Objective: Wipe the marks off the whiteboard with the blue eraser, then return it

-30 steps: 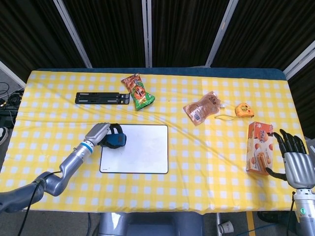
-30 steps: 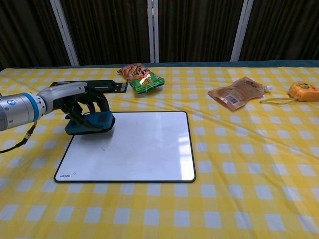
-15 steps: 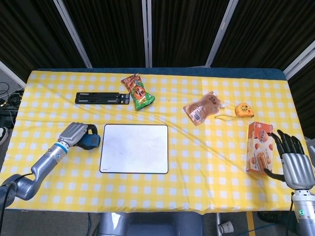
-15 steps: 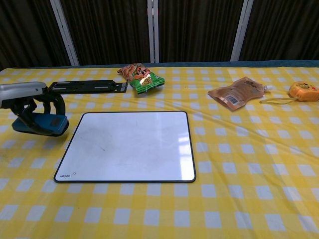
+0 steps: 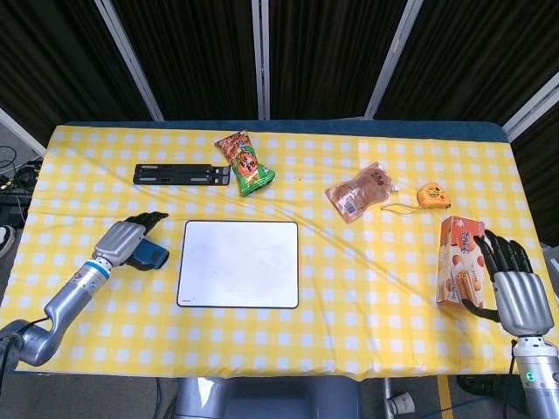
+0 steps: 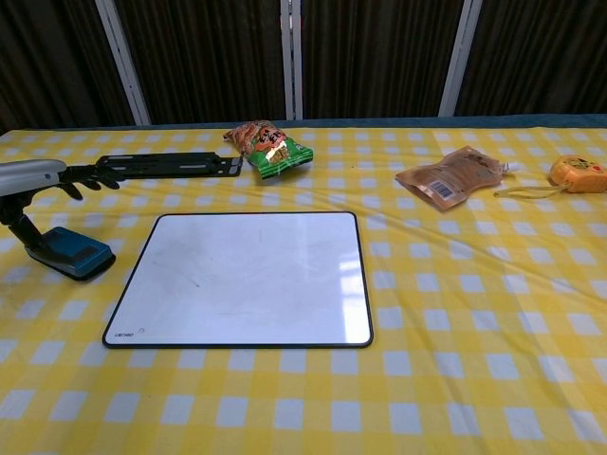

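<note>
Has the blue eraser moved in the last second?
Yes. The eraser went left, off the whiteboard, and now lies on the tablecloth beside the board's left edge, under the left hand.

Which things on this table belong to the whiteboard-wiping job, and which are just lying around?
Part of the job:
blue eraser, on the cloth left of the board
whiteboard
left hand, over the eraser

Just lying about:
black bracket
green snack bag
brown pouch
orange tape measure
orange box, beside the right hand
</note>
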You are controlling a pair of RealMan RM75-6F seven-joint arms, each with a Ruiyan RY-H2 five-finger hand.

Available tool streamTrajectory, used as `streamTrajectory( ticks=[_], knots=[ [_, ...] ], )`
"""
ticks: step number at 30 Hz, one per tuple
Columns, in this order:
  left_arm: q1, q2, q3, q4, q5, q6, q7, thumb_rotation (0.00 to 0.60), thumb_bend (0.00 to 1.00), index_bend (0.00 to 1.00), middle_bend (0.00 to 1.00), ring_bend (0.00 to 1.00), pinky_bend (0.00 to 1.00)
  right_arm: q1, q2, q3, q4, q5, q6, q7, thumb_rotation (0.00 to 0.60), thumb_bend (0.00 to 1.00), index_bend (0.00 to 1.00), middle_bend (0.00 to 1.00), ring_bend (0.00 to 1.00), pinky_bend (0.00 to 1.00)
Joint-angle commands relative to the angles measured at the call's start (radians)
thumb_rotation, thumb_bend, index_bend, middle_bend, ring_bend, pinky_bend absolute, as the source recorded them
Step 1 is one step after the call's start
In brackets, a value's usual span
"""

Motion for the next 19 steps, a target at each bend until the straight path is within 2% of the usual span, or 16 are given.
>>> streamTrajectory(
  ticks=[1,6,11,14,19],
  knots=[
    [0.034,0.071,-0.031,-0.103,-0.044,0.060,0.081,0.600,0.00,0.00,0.00,0.00,0.00,-0.002,0.004,-0.001,-0.003,-0.005,0.004,0.009,0.600,0.00,0.00,0.00,0.00,0.00],
    [0.143,0.191,-0.087,-0.337,-0.165,0.249,0.300,0.600,0.00,0.00,0.00,0.00,0.00,-0.005,0.016,-0.003,-0.010,-0.024,0.016,0.033,0.600,0.00,0.00,0.00,0.00,0.00],
    [0.253,0.281,-0.082,-0.542,-0.230,0.413,0.475,0.600,0.00,0.00,0.00,0.00,0.00,-0.011,0.020,-0.009,-0.005,-0.039,0.026,0.055,0.600,0.00,0.00,0.00,0.00,0.00],
    [0.302,0.306,-0.071,-0.615,-0.248,0.473,0.517,0.600,0.00,0.00,0.00,0.00,0.00,-0.012,0.022,-0.010,-0.003,-0.044,0.027,0.065,0.600,0.00,0.00,0.00,0.00,0.00],
    [0.364,0.322,-0.054,-0.671,-0.241,0.542,0.526,0.600,0.00,0.00,0.00,0.00,0.00,-0.015,0.024,-0.013,0.000,-0.052,0.032,0.074,0.600,0.00,0.00,0.00,0.00,0.00]
  ],
)
